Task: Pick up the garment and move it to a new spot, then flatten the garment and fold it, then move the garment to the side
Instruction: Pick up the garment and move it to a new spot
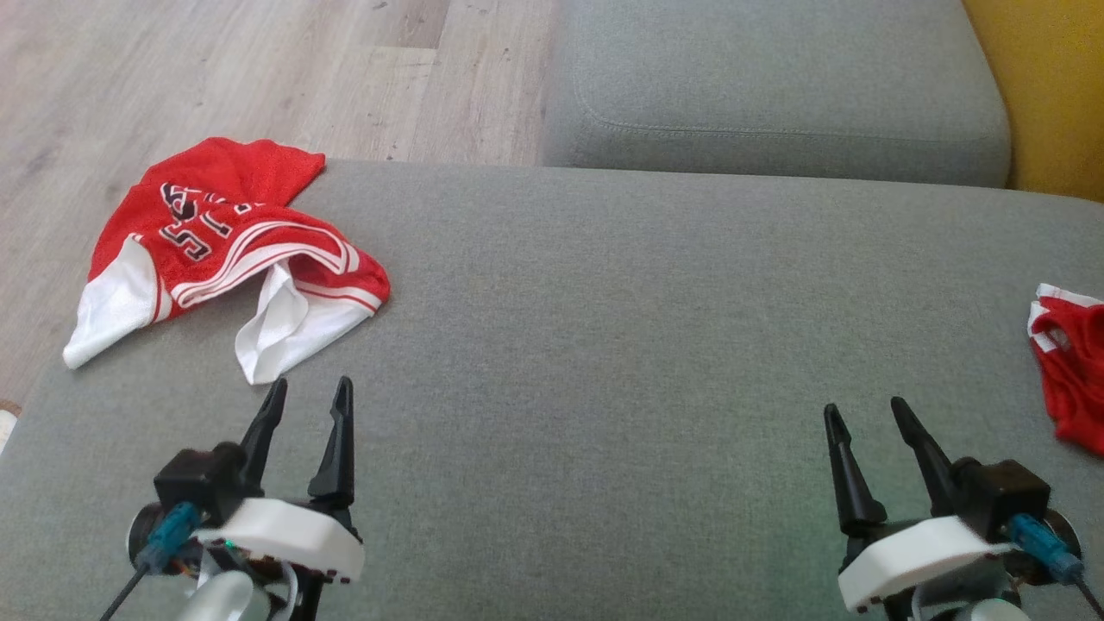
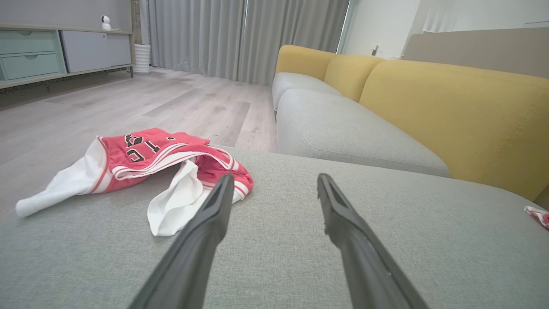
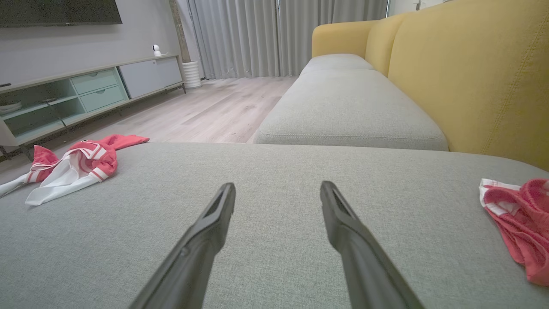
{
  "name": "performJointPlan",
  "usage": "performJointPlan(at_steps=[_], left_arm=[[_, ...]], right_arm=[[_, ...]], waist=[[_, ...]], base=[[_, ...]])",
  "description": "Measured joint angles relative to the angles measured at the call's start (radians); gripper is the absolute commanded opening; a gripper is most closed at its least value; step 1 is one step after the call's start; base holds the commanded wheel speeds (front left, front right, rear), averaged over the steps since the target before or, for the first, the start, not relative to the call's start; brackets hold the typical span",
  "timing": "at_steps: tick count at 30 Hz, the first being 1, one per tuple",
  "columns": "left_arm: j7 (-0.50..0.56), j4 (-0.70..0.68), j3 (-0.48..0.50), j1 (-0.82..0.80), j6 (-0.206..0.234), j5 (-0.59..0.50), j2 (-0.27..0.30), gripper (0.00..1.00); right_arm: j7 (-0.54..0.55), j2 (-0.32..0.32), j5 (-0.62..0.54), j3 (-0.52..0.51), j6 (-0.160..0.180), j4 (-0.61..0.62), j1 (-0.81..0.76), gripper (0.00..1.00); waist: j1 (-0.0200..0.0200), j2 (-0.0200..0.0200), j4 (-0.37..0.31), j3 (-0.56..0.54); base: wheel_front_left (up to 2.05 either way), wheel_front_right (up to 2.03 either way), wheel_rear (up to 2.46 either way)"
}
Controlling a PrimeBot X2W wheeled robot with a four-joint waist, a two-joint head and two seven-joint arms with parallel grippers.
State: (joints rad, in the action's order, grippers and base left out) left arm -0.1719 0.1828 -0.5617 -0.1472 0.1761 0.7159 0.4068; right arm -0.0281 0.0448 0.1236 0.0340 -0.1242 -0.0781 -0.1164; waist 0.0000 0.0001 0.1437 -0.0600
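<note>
Garment: crumpled red-and-white mesh sports garment (image 1: 224, 250), far-left corner of grey fabric sofa cushion (image 1: 604, 345); left part seemingly overhanging the edge.
Left gripper (image 1: 310, 384): fingers spread, empty, just short of the white hem.
Right gripper (image 1: 864, 406): fingers spread, empty, well apart from the garment.
Risk 1: pinch on a single loose layer; uneven lift and bunching likely.
Risk 2: nudge on the overhanging part; possible slide onto pale wood-plank floor (image 1: 259, 69).
Risk 3: mix-up with second red-and-white cloth (image 1: 1069, 379) at right edge, near the right gripper.
Surface: soft woven upholstery, some give; possible fingertip snag on a low approach.
Room: yellow sofa backrest (image 2: 450, 111), grey curtains (image 2: 240, 38), pale green low cabinet (image 3: 85, 90).
</note>
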Motion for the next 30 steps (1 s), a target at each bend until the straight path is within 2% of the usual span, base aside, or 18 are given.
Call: performJointPlan(at_steps=[10,16,23,30], left_arm=[[0.004,-0.032,0.005,0.000,0.027,-0.009,0.017,1.00],[0.003,-0.042,0.041,-0.011,0.045,-0.012,0.054,1.00],[0.014,-0.084,0.075,-0.011,0.072,-0.012,0.104,1.00],[0.016,-0.127,0.107,0.042,0.110,0.001,0.133,1.00]], right_arm=[[-0.026,0.000,0.013,-0.006,0.000,-0.018,0.001,1.00],[-0.035,-0.001,0.015,-0.026,0.000,-0.022,0.002,1.00],[-0.053,-0.002,0.024,-0.049,0.000,-0.030,0.005,1.00],[-0.060,-0.002,0.026,-0.014,0.000,-0.042,0.030,1.00]], waist=[[0.0000,0.0000,0.033,-0.009],[0.0000,0.0000,0.082,-0.013],[0.0000,0.0000,0.198,-0.012],[0.0000,0.0000,0.323,-0.001]], base=[[0.00,0.00,0.00],[0.00,0.00,0.00],[0.00,0.00,0.00],[0.00,0.00,0.00]])
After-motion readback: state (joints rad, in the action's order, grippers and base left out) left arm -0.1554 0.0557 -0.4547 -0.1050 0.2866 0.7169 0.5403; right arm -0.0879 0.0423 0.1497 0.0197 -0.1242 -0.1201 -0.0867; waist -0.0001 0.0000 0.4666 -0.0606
